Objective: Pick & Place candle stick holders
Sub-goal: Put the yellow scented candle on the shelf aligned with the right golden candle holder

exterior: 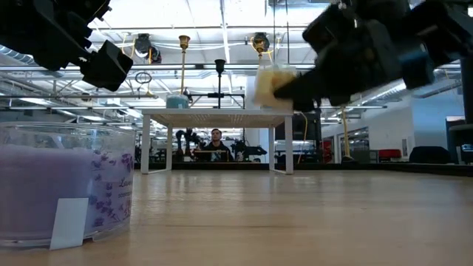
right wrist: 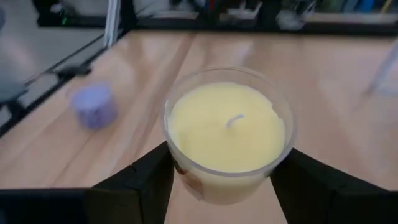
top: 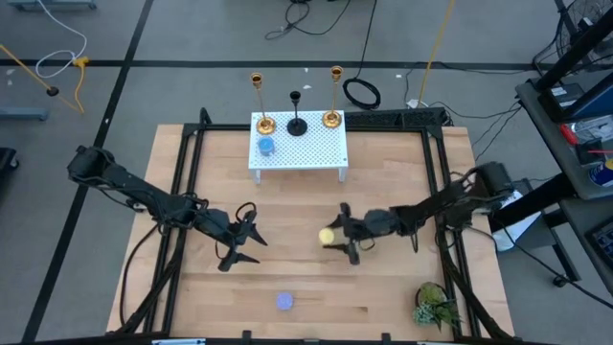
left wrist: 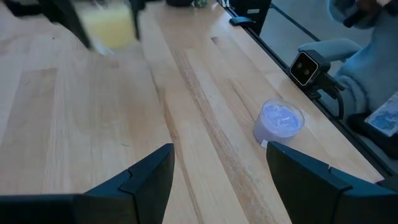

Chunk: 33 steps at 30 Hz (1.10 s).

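A yellow cup point(right wrist: 227, 134) hangs above the table's middle, with my right gripper point(top: 335, 238) shut on it; it also shows in the low view as the yellow cup point(exterior: 272, 85). A purple cup point(top: 285, 302) stands on its base near the table's front edge. On a white stand point(top: 299, 158) at the far side stand two gold candle stick holders point(top: 263, 123) point(top: 331, 118), a black one point(top: 297, 125) and a blue cup point(top: 265, 147). My left gripper point(top: 244, 241) hovers open left of centre, holding nothing. My right gripper pinches the yellow cup's round side wall point(right wrist: 174, 163) between its two fingers, one on each side. The fingers point(right wrist: 146, 183) come roughly level from the table's right side. The cup stands upright, its open top up, lifted clear of the table.
A green plant sprig point(top: 436, 305) lies at the near right corner. A black frame point(top: 182, 163) runs along the table's sides. A person point(exterior: 215, 140) shows in the room beyond the stand. Bare wood lies between the grippers and the stand.
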Available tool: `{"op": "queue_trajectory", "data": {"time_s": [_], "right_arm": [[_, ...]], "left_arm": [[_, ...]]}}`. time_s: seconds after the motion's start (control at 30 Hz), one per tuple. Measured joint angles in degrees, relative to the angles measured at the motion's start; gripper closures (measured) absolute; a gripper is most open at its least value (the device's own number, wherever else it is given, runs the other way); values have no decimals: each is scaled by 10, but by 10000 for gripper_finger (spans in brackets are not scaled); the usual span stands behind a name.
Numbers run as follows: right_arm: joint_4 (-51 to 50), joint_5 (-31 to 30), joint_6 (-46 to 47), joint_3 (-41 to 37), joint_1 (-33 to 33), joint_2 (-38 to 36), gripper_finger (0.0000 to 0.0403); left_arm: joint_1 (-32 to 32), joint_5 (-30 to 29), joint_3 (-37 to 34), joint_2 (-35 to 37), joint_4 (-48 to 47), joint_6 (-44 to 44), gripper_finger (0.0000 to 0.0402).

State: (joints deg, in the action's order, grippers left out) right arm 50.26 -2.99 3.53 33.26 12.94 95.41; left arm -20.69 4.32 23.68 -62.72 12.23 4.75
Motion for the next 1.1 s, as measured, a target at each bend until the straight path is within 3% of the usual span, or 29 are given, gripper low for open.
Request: {"op": "queue_trajectory", "data": {"time_s": [0.1,0.27,0.43,0.57,0.73,0.87,1.1], "right_arm": [[-14,-9,-22,0,-30,-54,170],[-77,-85,-38,0,-103,-145,171],[-109,-107,-72,0,-186,-203,171],[-119,-80,-72,0,-256,-212,170],[-178,-40,-49,21,-317,-202,173],[-268,2,-49,72,-342,-202,169],[-371,4,-37,121,-360,-203,171]], "left_arm": [[0,0,0,0,0,0,144],[0,0,0,0,0,0,144],[0,0,0,0,1,0,144],[0,-12,0,0,1,0,144],[1,-74,0,0,12,-7,144],[1,-93,0,0,18,-25,144],[3,-95,0,0,19,-59,144]]}}
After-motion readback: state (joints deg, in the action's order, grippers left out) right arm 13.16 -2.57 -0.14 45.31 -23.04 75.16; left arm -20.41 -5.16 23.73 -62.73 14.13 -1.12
